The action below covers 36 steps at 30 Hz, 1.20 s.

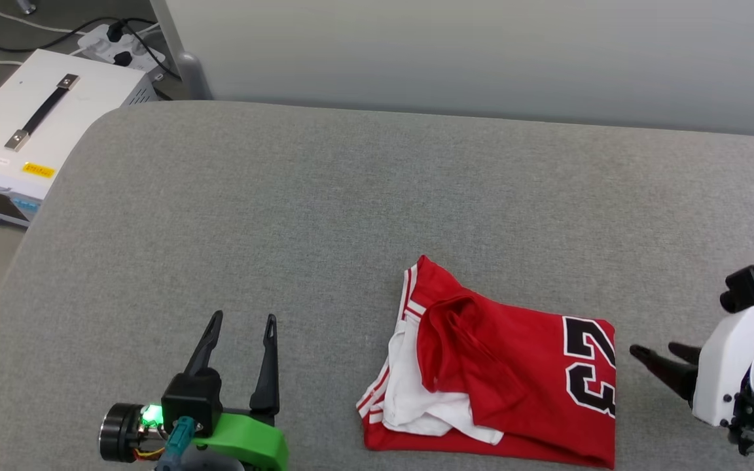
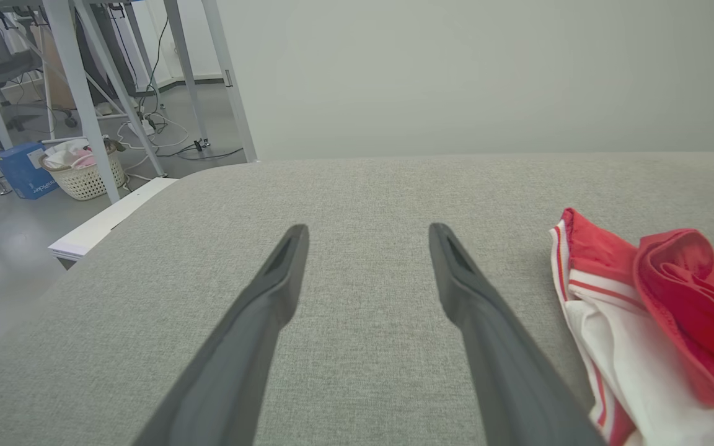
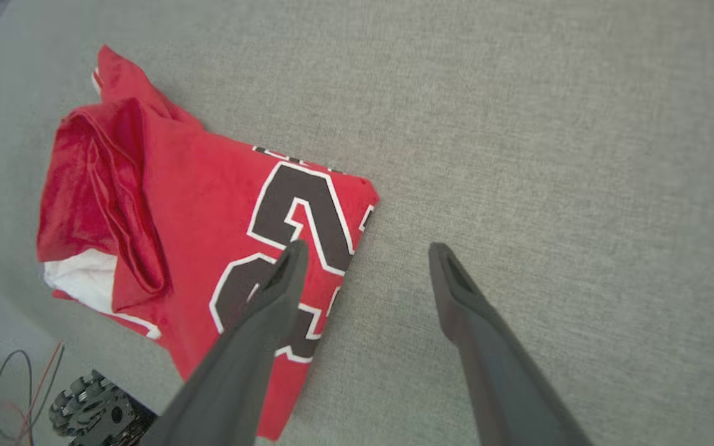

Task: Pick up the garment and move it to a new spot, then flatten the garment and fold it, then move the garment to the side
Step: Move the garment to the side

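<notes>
Left gripper [image 1: 244, 318]: jaws spread wide, nothing held, fingers pointing away across the grey fabric surface [image 1: 285, 196], apart from the garment [image 1: 514, 379] on its right. Right gripper [image 1: 652, 348]: equally wide and empty, forearm coming in from the right, fingertips aimed at the garment's numeral edge, just beside it; contact cannot be told. The garment lies folded near the front edge, with its white sleeve at the left. A white woven basket [image 2: 84, 176] on the floor holds pale cloth, with a blue box [image 2: 22, 176] beside it. A white cased unit [image 1: 30, 124] stands left of the surface, and a pale wall [image 1: 482, 52] is behind.
</notes>
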Motion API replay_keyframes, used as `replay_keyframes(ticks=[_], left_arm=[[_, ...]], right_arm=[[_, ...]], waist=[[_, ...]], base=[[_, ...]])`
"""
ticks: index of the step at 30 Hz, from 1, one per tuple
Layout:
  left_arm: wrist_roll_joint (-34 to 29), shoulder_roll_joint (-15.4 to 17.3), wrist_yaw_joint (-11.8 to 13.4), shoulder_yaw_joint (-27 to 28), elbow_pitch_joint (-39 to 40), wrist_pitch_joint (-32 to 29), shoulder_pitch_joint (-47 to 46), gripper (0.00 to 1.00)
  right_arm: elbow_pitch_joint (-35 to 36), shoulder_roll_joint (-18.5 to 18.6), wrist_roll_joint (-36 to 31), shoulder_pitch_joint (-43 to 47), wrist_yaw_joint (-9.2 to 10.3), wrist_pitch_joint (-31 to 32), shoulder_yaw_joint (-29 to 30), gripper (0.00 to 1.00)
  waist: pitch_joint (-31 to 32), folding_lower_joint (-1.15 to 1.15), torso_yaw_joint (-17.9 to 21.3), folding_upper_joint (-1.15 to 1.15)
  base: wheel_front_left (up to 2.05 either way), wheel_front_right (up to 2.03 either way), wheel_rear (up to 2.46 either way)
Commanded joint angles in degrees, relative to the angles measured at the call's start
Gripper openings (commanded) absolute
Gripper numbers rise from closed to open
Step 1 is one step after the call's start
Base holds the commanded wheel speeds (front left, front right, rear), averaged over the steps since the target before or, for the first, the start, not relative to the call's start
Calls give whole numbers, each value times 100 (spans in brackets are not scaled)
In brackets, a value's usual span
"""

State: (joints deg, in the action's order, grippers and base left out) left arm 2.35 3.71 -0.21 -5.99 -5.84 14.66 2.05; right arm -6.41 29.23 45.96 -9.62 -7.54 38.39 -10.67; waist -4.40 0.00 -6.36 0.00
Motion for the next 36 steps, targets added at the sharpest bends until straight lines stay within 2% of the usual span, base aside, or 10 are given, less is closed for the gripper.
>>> replay_keyframes(ticks=[1,5,15,20,21,22,23,31,36], left_arm=[[-14,-27,-22,-33,-22,34,-143,100],[-4,-39,-10,-74,-28,34,-210,100],[7,-59,-24,-193,-84,34,-433,100],[9,-65,-6,-235,-116,34,-447,100],[10,-66,0,-235,-120,34,-438,100],[11,-67,4,-233,-121,34,-430,100],[12,-67,9,-228,-123,34,-416,100],[25,-72,41,-210,-166,34,-330,100],[36,-74,64,-190,-146,34,-254,100]], right_arm=[[-79,-42,139,113,5,137,-16,100],[-261,-183,355,222,5,341,-103,100],[-1066,-667,521,-71,5,165,-389,100],[-1323,-693,551,-19,5,126,-787,100],[-1332,-669,558,-13,5,79,-867,57],[-1316,-640,554,-16,5,7,-926,40],[-1296,-607,556,-27,5,-102,-983,0],[-838,-229,499,-471,5,-895,-1292,0],[-393,100,370,-757,5,-1156,-1452,0]], waist=[[-101,0,-107,0],[-222,0,-212,0],[-484,0,-452,0],[-474,0,-517,0],[-461,0,-521,0],[-449,0,-520,0],[-434,0,-514,0],[-264,0,-317,0],[-159,0,-81,0]], base=[[0,0,0],[0,0,0],[0,0,0],[0,0,0],[0,0,0],[0,0,0],[0,0,0],[0,0,0],[0,0,0]])
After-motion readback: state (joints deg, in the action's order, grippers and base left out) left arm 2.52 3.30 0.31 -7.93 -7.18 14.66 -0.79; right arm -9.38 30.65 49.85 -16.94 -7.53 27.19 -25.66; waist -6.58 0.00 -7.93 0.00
